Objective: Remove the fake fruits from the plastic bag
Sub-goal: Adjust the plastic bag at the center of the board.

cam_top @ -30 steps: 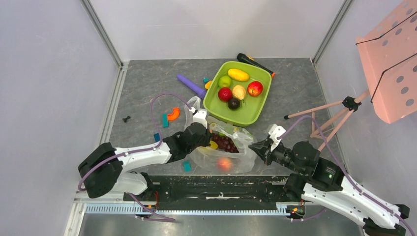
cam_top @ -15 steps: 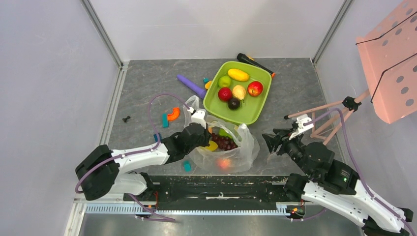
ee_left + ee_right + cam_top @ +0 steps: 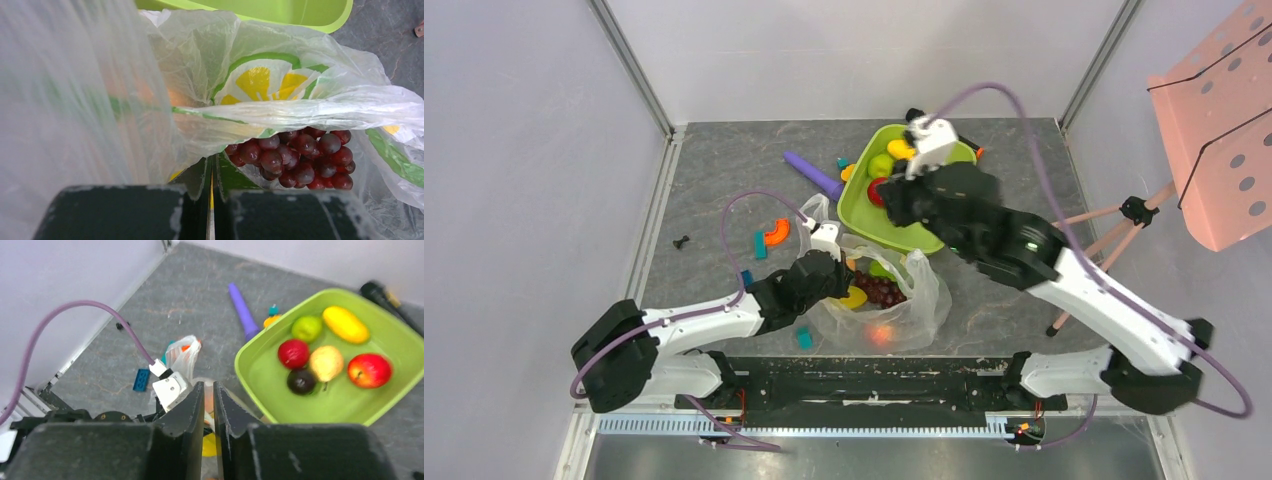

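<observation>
The plastic bag (image 3: 914,300) lies crumpled on the table in front of the green tray (image 3: 852,203). In it show a dark grape bunch (image 3: 882,290), a yellow fruit (image 3: 856,297), a green fruit (image 3: 879,268) and an orange-red fruit (image 3: 879,332). My left gripper (image 3: 832,268) is shut on the bag's left edge; the left wrist view shows the film (image 3: 200,115) over its shut tips (image 3: 212,167) and the grapes (image 3: 295,157) just behind. My right gripper (image 3: 896,205) hangs high over the tray's near side, shut and empty (image 3: 209,385). Several fruits (image 3: 325,362) lie in the tray (image 3: 350,405).
A long purple stick (image 3: 814,175) lies left of the tray. Orange and teal blocks (image 3: 772,234) lie left of the bag, and another teal block (image 3: 805,339) lies by its front. A black tool (image 3: 380,292) is behind the tray. A pink tripod (image 3: 1124,215) and a perforated panel (image 3: 1224,120) stand at the right.
My right gripper has left the bag's right edge, risen and swung left over the tray. The bag's right side has gone slack. My left gripper has stayed at the bag's left edge.
</observation>
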You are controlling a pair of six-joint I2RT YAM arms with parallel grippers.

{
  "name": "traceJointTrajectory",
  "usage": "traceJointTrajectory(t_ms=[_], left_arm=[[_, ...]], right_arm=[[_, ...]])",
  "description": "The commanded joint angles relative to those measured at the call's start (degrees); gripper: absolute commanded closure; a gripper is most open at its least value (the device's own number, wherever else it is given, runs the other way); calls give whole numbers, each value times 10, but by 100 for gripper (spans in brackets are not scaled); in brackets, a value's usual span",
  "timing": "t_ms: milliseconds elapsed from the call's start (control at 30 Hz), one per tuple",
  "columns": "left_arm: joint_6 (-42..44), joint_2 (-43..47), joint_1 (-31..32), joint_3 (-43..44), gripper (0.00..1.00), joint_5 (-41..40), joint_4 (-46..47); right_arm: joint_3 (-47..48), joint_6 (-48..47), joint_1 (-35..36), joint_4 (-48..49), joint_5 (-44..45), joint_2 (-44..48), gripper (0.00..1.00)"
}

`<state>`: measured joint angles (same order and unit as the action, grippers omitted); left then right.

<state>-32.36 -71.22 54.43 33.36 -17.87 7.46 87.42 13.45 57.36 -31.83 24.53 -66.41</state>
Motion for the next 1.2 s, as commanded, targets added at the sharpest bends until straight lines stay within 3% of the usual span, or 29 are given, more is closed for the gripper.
traceJointTrajectory(t_ms=[0, 33, 200, 433, 667, 933, 1167], left_arm=[[3, 17, -2, -7, 98, 0, 22], [3, 16, -2, -7, 98, 1, 22], [2, 7, -2, -3, 98, 11, 26], [10, -2, -2, 0, 98, 24, 32], [9, -9, -2, 0, 98, 33, 33], [8, 3, -2, -6, 98, 27, 26], [7, 26, -2, -26, 98, 23, 12]], right_arm=[[12, 75, 0, -20, -28, -89, 95], [-11, 99, 1, 7, -33, -94, 100], [-112, 195, 21, 125, -8, -104, 100], [-146, 286, 71, 62, 82, -125, 100], [-263, 333, 99, 56, 91, -88, 100], [-327, 368, 137, 2, 107, -84, 100], [-443, 442, 187, -1, 102, -10, 100]])
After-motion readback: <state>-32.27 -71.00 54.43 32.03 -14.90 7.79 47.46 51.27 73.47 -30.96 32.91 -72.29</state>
